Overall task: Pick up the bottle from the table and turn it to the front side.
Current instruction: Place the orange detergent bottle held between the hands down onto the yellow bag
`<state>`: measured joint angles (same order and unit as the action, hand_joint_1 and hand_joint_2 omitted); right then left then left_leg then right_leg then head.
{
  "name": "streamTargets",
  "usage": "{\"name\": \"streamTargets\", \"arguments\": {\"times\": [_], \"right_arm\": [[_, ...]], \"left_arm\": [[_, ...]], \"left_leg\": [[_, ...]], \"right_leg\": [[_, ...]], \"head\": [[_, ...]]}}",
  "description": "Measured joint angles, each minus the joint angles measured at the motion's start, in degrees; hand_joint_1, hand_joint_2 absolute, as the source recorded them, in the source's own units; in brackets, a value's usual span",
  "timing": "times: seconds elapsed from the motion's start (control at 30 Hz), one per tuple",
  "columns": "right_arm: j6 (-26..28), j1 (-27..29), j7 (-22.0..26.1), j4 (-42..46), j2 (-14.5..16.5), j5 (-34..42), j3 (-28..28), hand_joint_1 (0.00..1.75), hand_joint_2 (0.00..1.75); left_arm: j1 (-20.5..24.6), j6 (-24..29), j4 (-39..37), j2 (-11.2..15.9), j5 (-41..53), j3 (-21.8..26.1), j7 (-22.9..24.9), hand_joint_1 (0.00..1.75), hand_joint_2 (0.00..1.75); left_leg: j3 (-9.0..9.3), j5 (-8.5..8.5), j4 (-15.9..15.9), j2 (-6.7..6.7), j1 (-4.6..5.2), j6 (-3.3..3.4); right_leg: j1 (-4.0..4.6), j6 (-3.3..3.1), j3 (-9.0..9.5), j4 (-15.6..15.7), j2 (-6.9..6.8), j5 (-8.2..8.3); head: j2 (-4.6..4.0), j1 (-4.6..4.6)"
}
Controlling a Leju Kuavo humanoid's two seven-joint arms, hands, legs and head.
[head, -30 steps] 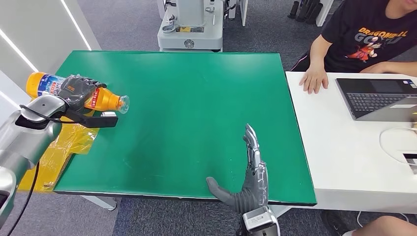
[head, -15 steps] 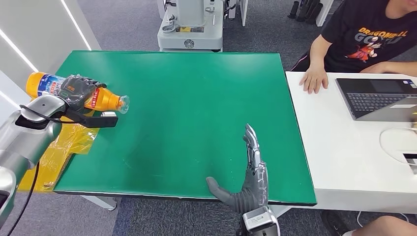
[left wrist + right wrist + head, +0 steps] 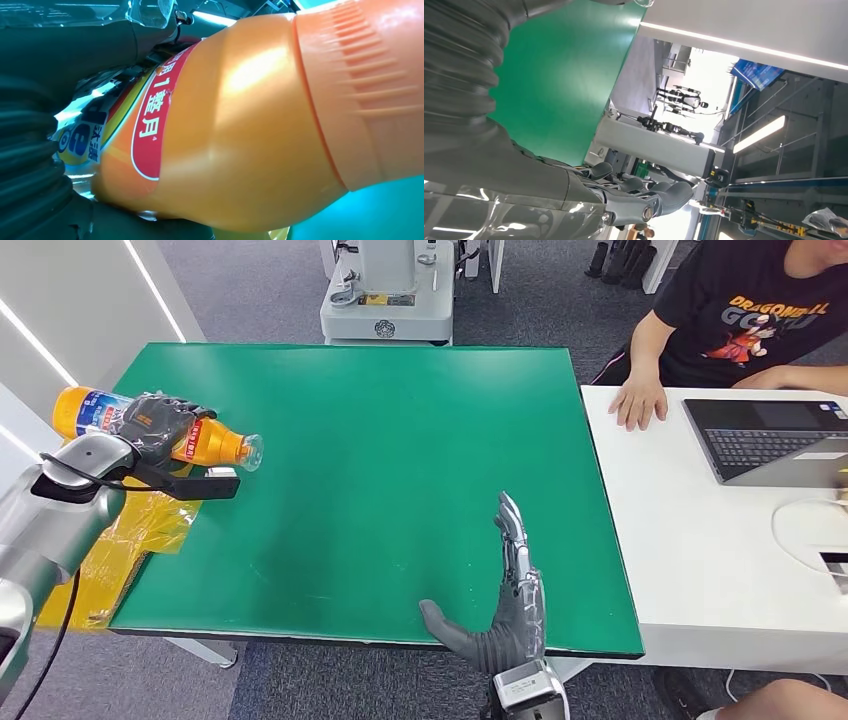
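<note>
Head view, orange bottle [image 3: 215,443] lying sideways, red-blue label, gripped by left robot hand [image 3: 152,423], right robot hand [image 3: 507,600] spread

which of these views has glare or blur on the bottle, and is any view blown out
Left wrist view: the bottle sits very close, soft-focused, with a bright glare patch on its orange shoulder. Head view: sharp and evenly lit, the left hand gripping it. Right wrist view: the background beyond the green table is blown out white.

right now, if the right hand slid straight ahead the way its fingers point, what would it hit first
Probably nothing on the table: the right hand is open, fingers pointing up the green table, and that strip looks bare. Beyond the far edge stands a grey machine base. The bottle, gripped by the left hand, lies well off to the side.
</note>
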<state>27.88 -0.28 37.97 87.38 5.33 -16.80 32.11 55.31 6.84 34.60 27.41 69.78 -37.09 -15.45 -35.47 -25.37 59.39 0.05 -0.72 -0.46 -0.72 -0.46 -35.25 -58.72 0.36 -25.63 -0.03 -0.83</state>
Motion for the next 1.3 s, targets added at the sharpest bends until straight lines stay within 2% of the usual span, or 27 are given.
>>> {"name": "streamTargets", "arguments": {"times": [1.3], "right_arm": [[0.0,0.0,0.0,0.0,0.0,0.0,0.0,0.0,1.75]], "left_arm": [[0.0,0.0,0.0,0.0,0.0,0.0,0.0,1.75,1.75]], "left_leg": [[-0.01,0.0,0.0,0.0,0.0,0.0]], "right_leg": [[0.0,0.0,-0.01,0.0,0.0,0.0]], "head": [[0.01,0.0]]}}
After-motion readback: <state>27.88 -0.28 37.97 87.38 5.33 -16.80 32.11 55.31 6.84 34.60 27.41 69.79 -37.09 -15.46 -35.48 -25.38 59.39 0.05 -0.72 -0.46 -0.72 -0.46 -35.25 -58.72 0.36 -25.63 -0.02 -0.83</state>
